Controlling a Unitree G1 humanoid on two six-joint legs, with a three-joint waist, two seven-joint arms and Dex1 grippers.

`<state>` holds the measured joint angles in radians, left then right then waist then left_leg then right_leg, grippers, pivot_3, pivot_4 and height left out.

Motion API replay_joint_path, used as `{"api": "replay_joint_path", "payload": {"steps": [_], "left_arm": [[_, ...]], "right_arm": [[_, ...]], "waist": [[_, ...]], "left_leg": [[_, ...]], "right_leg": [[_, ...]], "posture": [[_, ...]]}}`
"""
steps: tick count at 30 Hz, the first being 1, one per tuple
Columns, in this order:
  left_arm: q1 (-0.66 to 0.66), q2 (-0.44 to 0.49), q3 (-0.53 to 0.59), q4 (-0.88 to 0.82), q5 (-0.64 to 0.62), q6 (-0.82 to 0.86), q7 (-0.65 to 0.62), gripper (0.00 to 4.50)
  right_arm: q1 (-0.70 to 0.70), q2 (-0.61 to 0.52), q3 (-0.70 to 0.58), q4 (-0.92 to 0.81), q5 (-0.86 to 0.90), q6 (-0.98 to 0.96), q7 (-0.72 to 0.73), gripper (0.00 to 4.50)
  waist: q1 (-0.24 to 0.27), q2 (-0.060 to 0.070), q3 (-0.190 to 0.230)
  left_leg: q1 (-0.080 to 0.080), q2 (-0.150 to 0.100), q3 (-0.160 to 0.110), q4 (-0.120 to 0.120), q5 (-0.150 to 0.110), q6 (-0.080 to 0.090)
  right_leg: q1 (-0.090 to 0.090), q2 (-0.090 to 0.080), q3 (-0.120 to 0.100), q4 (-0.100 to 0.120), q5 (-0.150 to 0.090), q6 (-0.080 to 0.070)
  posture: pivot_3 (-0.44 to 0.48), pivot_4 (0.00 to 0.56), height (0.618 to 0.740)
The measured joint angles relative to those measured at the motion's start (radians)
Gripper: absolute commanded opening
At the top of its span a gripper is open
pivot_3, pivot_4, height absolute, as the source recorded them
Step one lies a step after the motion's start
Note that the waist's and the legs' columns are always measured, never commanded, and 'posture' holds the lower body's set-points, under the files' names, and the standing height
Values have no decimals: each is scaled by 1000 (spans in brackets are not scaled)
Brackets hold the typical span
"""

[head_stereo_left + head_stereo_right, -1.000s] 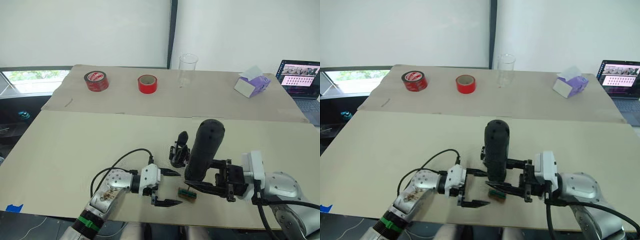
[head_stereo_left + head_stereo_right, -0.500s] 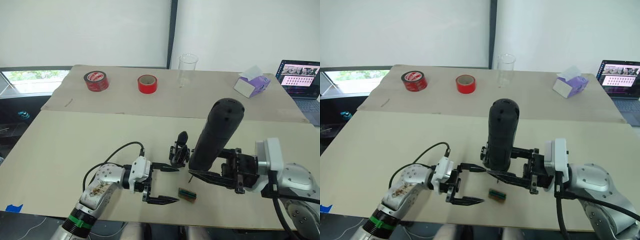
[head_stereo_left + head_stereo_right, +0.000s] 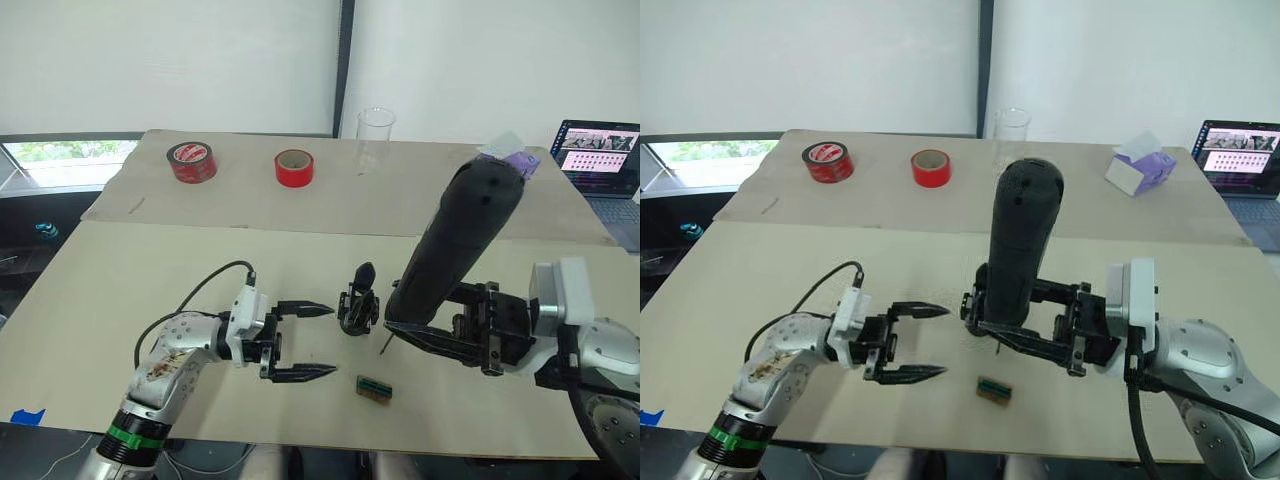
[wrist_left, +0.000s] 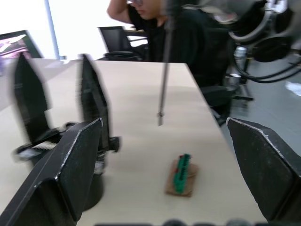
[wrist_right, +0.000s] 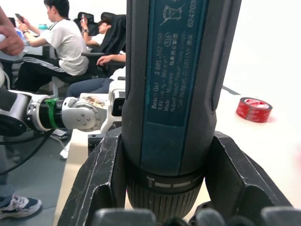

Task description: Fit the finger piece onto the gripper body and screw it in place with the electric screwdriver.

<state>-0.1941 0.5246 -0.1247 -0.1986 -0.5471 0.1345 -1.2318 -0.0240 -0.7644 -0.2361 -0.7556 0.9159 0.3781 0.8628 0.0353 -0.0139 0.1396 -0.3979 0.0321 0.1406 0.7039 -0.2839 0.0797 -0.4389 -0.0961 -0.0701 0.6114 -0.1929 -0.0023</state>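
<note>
Right gripper (image 3: 425, 322) clamps the electric screwdriver (image 3: 455, 250) (bit down) — left gripper (image 3: 312, 341) gapes wide.

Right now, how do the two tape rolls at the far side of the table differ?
The left tape roll is darker red with a black-and-white printed top face, and its core is hidden; the right tape roll is plain bright red, its open tan core showing. The left one lies nearer the table's left edge; the right one lies nearer the clear cup. Both lie flat on the cardboard-covered table.
</note>
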Motion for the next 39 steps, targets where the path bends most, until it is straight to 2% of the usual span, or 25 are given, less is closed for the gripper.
{"api": "replay_joint_path", "payload": {"steps": [7,15,28,38,39], "left_arm": [[-15,-15,17,115,114,-30,93,4472],[-113,-95,-76,281,268,-73,151,4472],[-201,-242,-157,485,393,-149,204,4472],[-235,-308,-166,542,430,-174,250,4472],[-237,-314,-167,552,431,-185,252,4234]], "right_arm": [[-9,-5,-14,0,9,0,-22,1906],[-10,-8,-23,0,9,0,-29,1906],[-7,-20,-39,0,8,0,-36,1906],[2,-21,-53,0,0,0,-36,1906],[2,-21,-54,0,-1,0,-37,1906]], "waist": [[1,0,0],[2,0,0],[3,-1,0],[4,-1,0],[5,-1,0]], "left_leg": [[0,0,0,0,0,0],[0,0,0,0,0,0],[-1,0,0,1,0,1],[-1,0,0,1,-1,1],[-1,0,0,1,-1,1]], "right_leg": [[0,0,0,0,1,0],[0,0,0,0,3,3],[0,0,-1,0,4,4],[1,0,-1,0,4,4],[1,-1,-1,0,4,4]], "posture": [[0,150,740],[0,150,740],[0,150,740],[0,150,740],[0,150,740]]}}
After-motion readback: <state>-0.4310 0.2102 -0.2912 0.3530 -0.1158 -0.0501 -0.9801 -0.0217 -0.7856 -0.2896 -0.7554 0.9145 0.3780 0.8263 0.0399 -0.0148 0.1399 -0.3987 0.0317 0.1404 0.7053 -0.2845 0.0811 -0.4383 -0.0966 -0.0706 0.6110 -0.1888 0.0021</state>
